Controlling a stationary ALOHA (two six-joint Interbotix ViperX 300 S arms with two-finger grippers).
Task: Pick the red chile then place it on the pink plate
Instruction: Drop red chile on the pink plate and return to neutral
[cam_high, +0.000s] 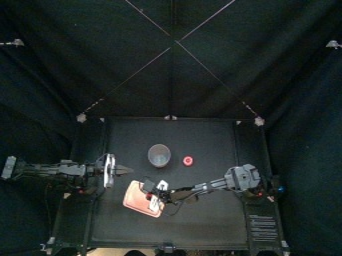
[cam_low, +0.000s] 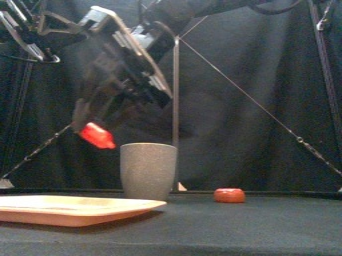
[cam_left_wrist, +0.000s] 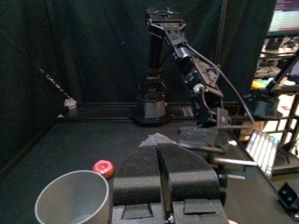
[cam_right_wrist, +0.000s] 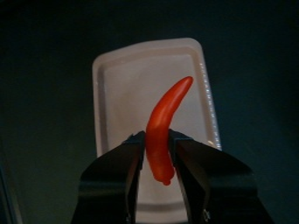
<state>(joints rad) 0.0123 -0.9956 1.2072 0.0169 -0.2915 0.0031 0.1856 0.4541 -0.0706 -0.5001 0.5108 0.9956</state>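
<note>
Right wrist view: red chile (cam_right_wrist: 172, 105) clamped in the right gripper (cam_right_wrist: 163, 149), hanging above the pink plate (cam_right_wrist: 117, 87). Placing step, I judge: lower it, then part the jaws. Left gripper (cam_left_wrist: 163, 157) rests at the table's left, jaws together.

I record the red chile (cam_right_wrist: 167, 122) as a slim, curved, glossy pod, clamped around its middle between the jaws of the right gripper (cam_right_wrist: 162, 142) and held in the air, clear above the pink plate (cam_low: 67, 208). The plate, a flat rounded rectangle, lies left of the table's middle, toward the front
</note>
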